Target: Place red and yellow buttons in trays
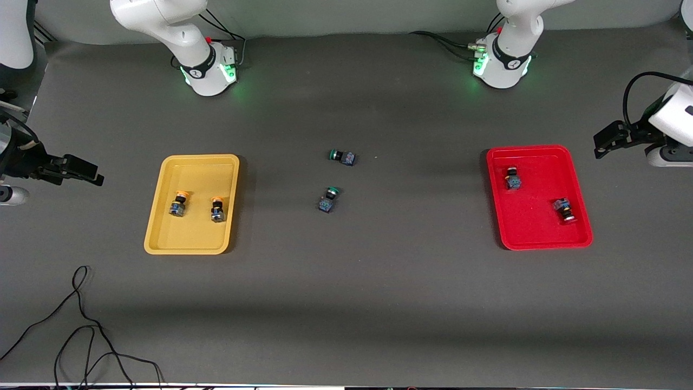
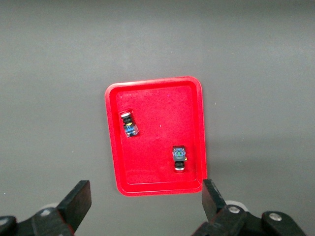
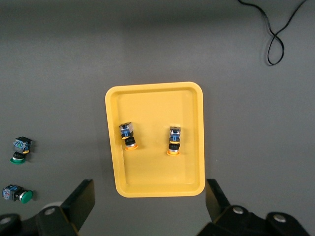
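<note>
A: The yellow tray (image 1: 162,227) is seen toward the right arm's end of the table, and two yellow-capped buttons are held in it: one (image 1: 178,203) lies beside the other (image 1: 217,209), apart, both on their sides around the tray's middle.

B: And the red tray (image 1: 541,241)?

A: It is found toward the left arm's end of the table. Two red-capped buttons are contained there, well apart: one (image 1: 512,178) farther from the front camera, one (image 1: 563,209) nearer, close to the rim.

B: What is left outside the trays?

A: Two green-capped switches are seen on the bare dark table (image 1: 346,303), between the yellow tray and the red one. One (image 1: 342,157) lies farther from the front camera, the other (image 1: 328,199) nearer.

B: The grippers?

A: The right gripper (image 3: 150,209) is held high over the yellow tray's outer side, fingers spread wide, nothing gripped. The left gripper (image 2: 146,204) is held likewise by the red tray, fingers wide apart and bare. A black cable (image 1: 81,319) is seen nearer the front camera than the yellow tray.
</note>
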{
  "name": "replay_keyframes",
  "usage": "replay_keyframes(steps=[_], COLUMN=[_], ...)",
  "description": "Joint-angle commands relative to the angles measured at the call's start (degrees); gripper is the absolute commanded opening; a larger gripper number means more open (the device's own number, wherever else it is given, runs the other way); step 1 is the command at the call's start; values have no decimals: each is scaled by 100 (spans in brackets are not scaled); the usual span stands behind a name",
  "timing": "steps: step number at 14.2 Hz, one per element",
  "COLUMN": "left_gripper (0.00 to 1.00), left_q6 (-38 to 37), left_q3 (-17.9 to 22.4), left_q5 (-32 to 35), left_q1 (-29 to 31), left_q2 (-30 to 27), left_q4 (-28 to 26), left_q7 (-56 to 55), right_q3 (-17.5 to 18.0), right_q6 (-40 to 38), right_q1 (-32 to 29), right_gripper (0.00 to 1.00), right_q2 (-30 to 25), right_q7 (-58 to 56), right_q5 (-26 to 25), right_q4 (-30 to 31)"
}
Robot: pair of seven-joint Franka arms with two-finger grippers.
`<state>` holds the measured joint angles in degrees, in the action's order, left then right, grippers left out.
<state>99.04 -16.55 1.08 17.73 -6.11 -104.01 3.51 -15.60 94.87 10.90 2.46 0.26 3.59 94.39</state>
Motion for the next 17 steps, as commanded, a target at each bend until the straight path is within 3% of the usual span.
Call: replay_keyframes(steps=[1,3,17], left_gripper=[100,100,100], left_q6=[-157,-184,-254], left_q3=[38,37,-77], left_q5=[-29,-29,6], left_q1=[-68,-68,-85], left_q2=[75,75,57], left_q4=[170,170,153], left_q7=[71,97,88], right_q3=[1073,1392,1367], right_q6=[172,128,-83], right_q1=[-1025,-1336,-1301], right_gripper=[100,100,100], right_q2=[-395,-387,-396], right_q7=[185,132,70], right_q5=[-175,-184,-403], right_q4=[413,387,308])
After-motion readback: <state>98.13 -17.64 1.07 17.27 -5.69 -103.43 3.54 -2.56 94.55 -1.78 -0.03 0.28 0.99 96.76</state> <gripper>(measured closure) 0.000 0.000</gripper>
